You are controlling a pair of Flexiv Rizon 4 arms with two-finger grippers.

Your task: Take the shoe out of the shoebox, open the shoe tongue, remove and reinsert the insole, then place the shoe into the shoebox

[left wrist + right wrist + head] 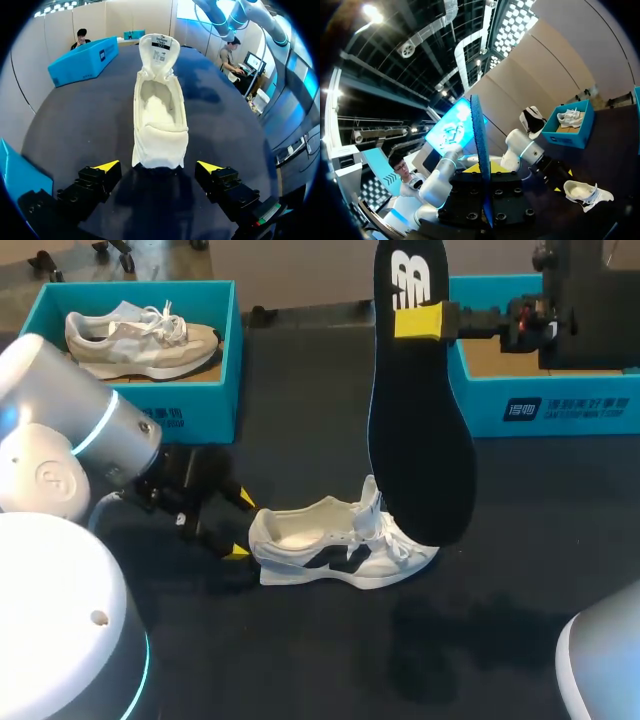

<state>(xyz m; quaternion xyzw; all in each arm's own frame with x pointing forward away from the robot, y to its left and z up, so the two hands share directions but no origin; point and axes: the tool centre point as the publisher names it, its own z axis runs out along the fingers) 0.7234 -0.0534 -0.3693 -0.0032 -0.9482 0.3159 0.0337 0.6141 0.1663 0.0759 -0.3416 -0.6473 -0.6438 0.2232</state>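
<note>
black insole [420, 440] in right gripper [402, 322], edge-on from wrist, broadside overhead; left gripper [240, 527] wide at shoe [340, 545] heel

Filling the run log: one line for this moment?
right gripper: shut on insole, aloft | left gripper: open, flanking shoe heel | shoe: on table

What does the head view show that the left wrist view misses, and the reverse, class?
Head view only: the black insole held upright by the right gripper, and a second shoe in the left shoebox. Left wrist view only: the label on the white shoe's raised tongue. Both: the white shoe on the table, left gripper open at its heel.
</note>
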